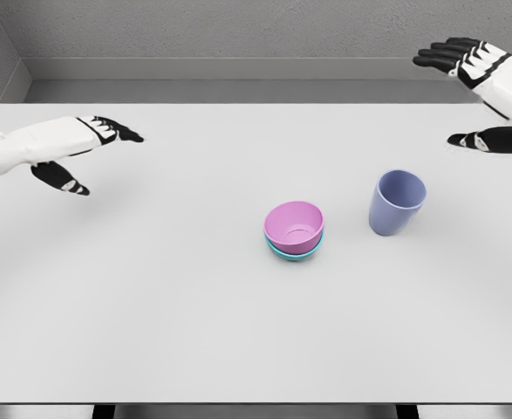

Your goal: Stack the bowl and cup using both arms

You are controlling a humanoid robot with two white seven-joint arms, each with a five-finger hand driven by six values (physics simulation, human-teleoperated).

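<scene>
A pink bowl [294, 223] sits nested inside a teal bowl [296, 252] near the middle of the white table [151, 305]. To their right stands a blue-violet cup [396, 202], upright and tilted slightly, apart from the bowls. My left hand [88, 155] hovers over the table's left side, fingers spread, holding nothing. My right hand [472, 92] is raised at the far right, above and beyond the cup, with its fingers spread and its thumb below; it holds nothing.
A grey wall runs behind the table's far edge. The table's front edge lies along the bottom of the view, with dark supports showing below it.
</scene>
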